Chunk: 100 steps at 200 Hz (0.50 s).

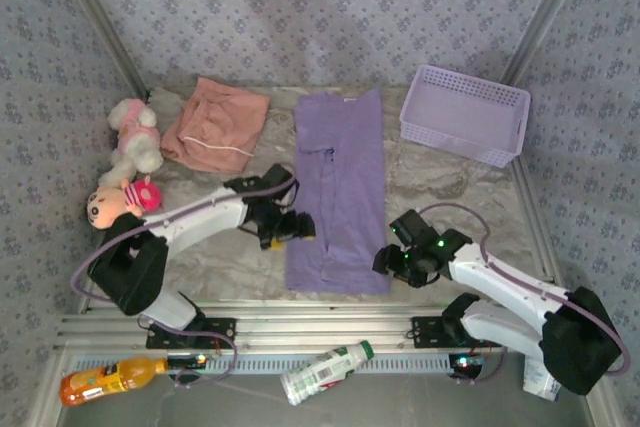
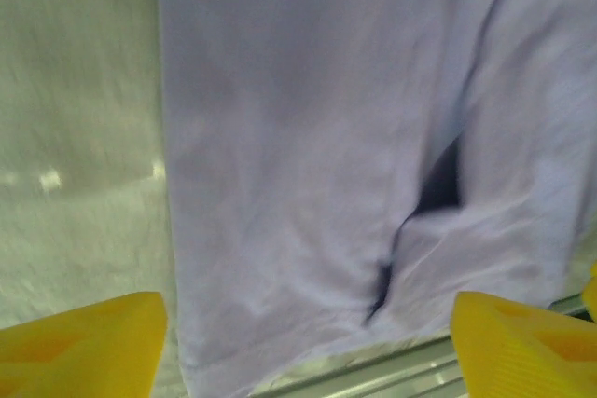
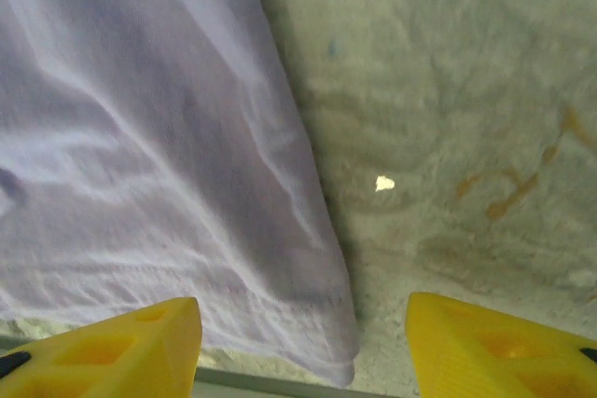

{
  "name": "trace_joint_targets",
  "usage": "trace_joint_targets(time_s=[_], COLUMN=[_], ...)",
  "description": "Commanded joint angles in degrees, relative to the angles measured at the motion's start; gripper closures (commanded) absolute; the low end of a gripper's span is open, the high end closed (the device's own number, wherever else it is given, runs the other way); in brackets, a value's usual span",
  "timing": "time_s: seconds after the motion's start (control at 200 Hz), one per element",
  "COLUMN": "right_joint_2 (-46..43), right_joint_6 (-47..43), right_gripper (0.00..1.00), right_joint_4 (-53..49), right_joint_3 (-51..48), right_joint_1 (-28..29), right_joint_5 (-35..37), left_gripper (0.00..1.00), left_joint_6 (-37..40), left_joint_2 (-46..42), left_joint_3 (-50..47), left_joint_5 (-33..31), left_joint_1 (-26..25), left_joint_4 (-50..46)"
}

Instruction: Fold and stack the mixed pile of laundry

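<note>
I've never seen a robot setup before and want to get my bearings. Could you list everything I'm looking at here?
lavender shirt: one, lavender, folded into a long strip, middle of the table
salmon-pink shorts: one, salmon pink with a white drawstring, far left
mesh basket: one, lavender, far right
plush animal: one, white and pink, left edge
plush doll: one, pale face with pink, left edge, nearer than the animal
drink bottle: one, orange, lying at the near left
white bottle: one, white with a green cap, lying at the near middle
table: one, pale crinkled cover
left gripper: one, yellow fingers, open, over the shirt
right gripper: one, yellow fingers, open, at the shirt's edge
</note>
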Motion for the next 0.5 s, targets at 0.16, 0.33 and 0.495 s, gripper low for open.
trace_joint_targets(time_s=[0.16,0.33,0.495], right_joint_2=[-1.66,0.59,4.49], right_joint_6=[8.22,8.14,8.72], right_gripper=[0.43,0.45,0.54], right_joint_4=[6.33,9.66,14.23], right_joint_3=[-4.73,-6.33,-5.59], right_joint_1=[5.63,5.86,5.67], right_joint_5=[-0.46,1.43,2.02], left_gripper=[0.33,0.37,0.42], left_joint_6=[-15.49,-17.46,-17.47], left_joint_2=[-10.50,-14.44,-11.27], left_joint_3=[-13.59,-17.37,-17.68], left_joint_5=[-4.32,-6.47,-6.15], left_joint_1=[-8.99,-9.34,-10.70], left_joint_4=[6.34,8.17,12.24])
